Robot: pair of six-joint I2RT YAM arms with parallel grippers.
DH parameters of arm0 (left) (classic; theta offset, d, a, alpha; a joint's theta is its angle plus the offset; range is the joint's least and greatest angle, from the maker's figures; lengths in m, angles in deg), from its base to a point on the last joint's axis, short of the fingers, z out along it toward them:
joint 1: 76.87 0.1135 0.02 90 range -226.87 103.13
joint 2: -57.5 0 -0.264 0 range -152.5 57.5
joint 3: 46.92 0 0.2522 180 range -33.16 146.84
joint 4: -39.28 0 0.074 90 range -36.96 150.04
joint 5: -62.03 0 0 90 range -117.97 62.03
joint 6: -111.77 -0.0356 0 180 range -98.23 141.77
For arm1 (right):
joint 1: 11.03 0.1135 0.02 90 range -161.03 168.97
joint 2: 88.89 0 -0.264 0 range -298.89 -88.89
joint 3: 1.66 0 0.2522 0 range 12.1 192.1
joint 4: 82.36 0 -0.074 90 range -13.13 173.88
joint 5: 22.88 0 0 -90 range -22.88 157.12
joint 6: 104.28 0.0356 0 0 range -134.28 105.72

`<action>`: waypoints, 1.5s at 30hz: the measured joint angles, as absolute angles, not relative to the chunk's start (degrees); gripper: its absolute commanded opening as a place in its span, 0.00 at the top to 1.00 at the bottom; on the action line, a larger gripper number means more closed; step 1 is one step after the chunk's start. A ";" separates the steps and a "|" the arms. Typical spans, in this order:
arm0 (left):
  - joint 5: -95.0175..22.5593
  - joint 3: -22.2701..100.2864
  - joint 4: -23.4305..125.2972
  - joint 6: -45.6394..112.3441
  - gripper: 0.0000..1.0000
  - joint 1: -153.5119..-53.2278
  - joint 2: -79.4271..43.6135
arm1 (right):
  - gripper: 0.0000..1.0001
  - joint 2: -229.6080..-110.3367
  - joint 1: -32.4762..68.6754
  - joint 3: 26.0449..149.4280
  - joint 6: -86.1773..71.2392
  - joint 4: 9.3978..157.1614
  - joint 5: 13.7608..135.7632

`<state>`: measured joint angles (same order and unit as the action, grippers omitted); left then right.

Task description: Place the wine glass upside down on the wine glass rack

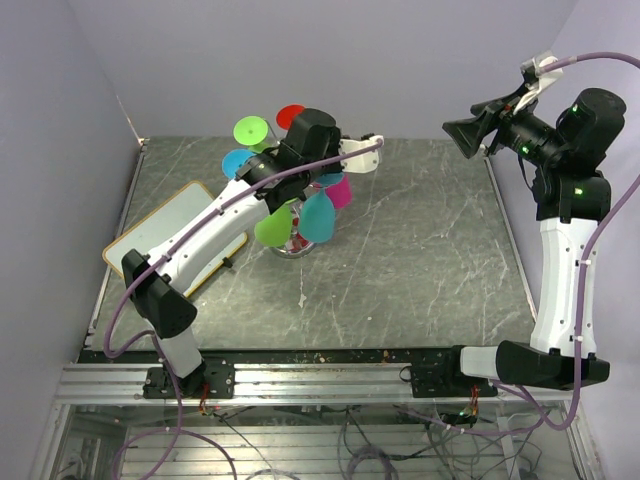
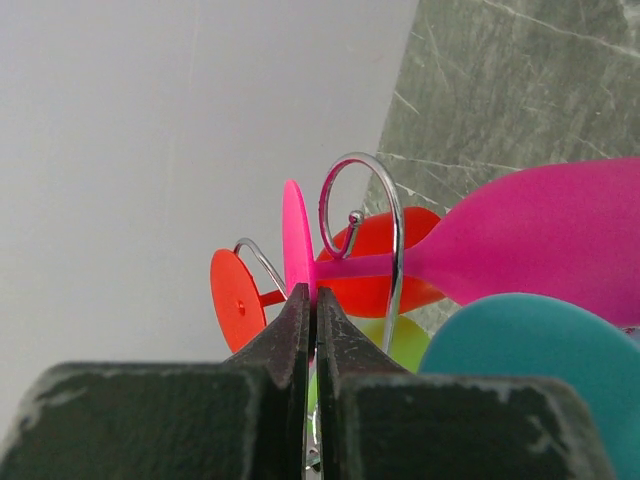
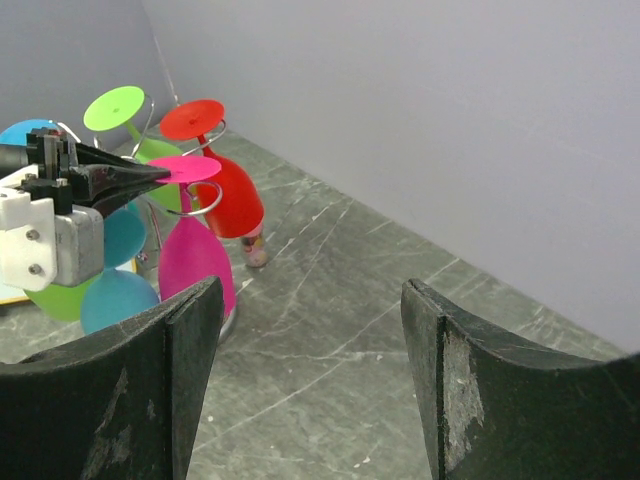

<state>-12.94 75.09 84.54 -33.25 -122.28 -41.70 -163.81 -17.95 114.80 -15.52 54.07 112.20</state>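
The pink wine glass point(image 2: 540, 235) hangs upside down, its stem lying in a curled arm of the silver wine glass rack point(image 2: 396, 235). My left gripper point(image 2: 311, 300) is shut on the edge of the glass's round pink foot point(image 2: 295, 235). From the right wrist view the same grip shows: the left gripper point(image 3: 150, 173) pinches the pink foot point(image 3: 188, 167), and the pink bowl point(image 3: 195, 265) hangs below the wire ring. My right gripper point(image 3: 312, 300) is open and holds nothing, raised high at the far right point(image 1: 466, 135), well apart from the rack point(image 1: 290, 247).
Other glasses hang on the rack: green point(image 3: 115, 105), red point(image 3: 228, 195), blue point(image 3: 118, 300) and lime point(image 1: 272, 228). A small labelled bottle point(image 3: 256, 246) stands behind the red glass. A white board point(image 1: 170, 228) lies left of the rack, under the left arm. Grey walls enclose the table.
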 measured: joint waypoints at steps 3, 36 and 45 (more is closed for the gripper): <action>-12.72 75.09 85.44 -33.58 0.93 -122.87 -41.39 | 0.29 -163.81 -18.10 114.71 -15.37 54.09 112.35; -12.46 76.53 82.38 -35.20 0.88 -125.25 -44.10 | 0.28 -163.54 -18.86 113.94 -14.29 55.32 113.25; -8.83 77.93 81.59 -33.71 0.84 -125.25 -45.89 | 0.28 -163.54 -18.95 113.94 -14.29 55.32 113.25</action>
